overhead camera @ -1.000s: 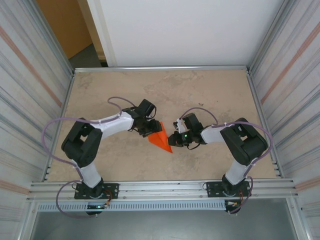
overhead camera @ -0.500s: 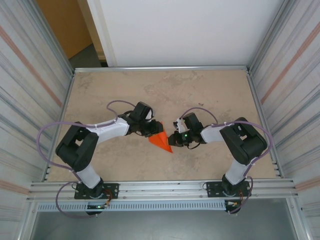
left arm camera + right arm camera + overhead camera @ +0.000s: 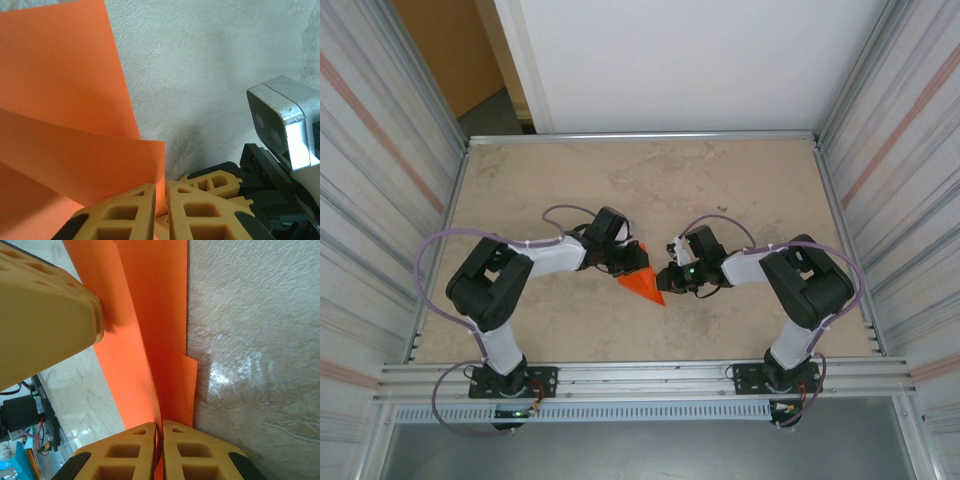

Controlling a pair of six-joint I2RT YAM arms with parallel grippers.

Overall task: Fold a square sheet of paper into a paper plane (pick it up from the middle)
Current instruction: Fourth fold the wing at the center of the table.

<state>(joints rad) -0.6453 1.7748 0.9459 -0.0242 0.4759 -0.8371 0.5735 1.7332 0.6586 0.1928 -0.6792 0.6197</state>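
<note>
Top external shows a pointed orange paper plane (image 3: pixel 642 282).

left claw (image 3: pixel 630 262) pinched shut, right claw (image 3: pixel 664 277) pinched shut, both arms bent inward, claws facing

Black-and-white left arm (image 3: pixel 490 290) and right arm (image 3: pixel 807 282), looping lilac cables (image 3: pixel 718 217), ochre lattice-cut jaws, small green light (image 3: pixel 690 268).
</note>
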